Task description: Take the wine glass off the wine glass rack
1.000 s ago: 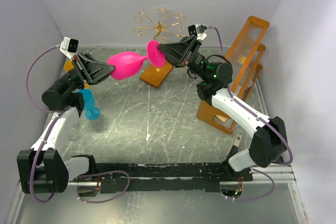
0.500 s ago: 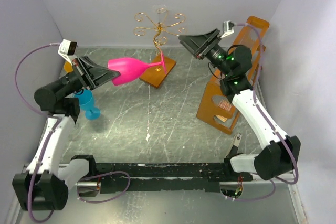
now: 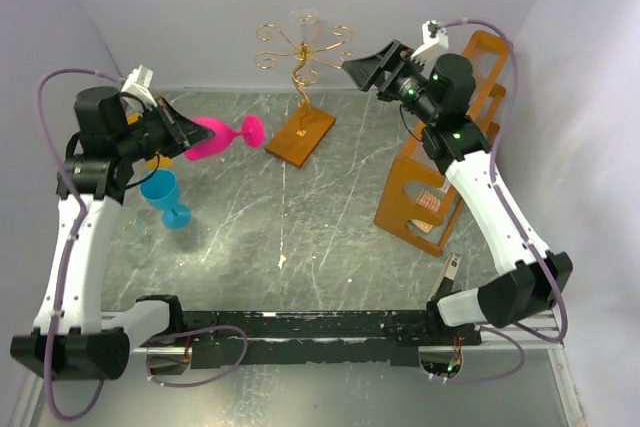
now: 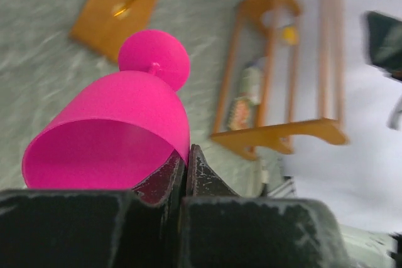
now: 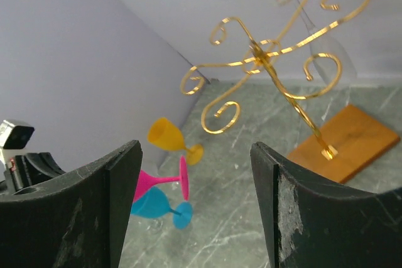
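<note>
Over on the left, left gripper (image 3: 188, 137) pinches the pink wine glass (image 4: 125, 111), right gripper (image 3: 358, 67) gapes; best lower it slowly, upright.

Left wrist view: I lose the rack (image 4: 112, 20) above its base at the top edge, and the orange frame (image 4: 276, 133) is smeared. Right wrist view: the clear glass (image 5: 326, 61) is faint and hard to trace. The right gripper (image 5: 195, 149) hides most of the pink glass (image 5: 183, 180) bowl.
</note>
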Controlling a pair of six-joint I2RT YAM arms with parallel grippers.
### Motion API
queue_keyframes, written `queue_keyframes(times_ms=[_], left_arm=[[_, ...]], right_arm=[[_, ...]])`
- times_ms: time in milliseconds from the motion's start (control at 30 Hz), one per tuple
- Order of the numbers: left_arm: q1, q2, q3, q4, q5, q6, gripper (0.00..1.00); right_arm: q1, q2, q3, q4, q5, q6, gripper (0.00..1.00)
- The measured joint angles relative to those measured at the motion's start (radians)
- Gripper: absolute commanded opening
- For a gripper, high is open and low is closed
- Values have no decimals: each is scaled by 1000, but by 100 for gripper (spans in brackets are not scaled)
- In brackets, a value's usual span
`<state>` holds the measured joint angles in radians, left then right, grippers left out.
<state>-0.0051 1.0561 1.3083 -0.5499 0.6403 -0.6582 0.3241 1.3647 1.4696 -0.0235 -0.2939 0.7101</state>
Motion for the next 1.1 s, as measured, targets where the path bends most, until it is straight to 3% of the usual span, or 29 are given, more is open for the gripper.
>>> queue_keyframes(times_ms=[167, 300, 567, 800, 967, 1100], left_arm=[[-77, 151, 99, -233, -211, 118, 7], [-172, 262, 194, -332, -339, 185, 7], [-204, 422, 217, -423, -587, 281, 7], [-204, 548, 217, -425, -657, 339, 11], [-204, 633, 217, -429, -700, 359, 19], [-204, 636, 217, -424, -722, 371, 36]], right_arm=[[18, 107, 17, -19, -2, 29, 72], [56, 193, 66, -34, 2, 55, 72], [87, 258, 79, 8, 3, 169, 73], [85, 299, 73, 87, -5, 259, 73], [86, 313, 48, 122, -4, 313, 73], [86, 350, 49, 143, -5, 357, 72]])
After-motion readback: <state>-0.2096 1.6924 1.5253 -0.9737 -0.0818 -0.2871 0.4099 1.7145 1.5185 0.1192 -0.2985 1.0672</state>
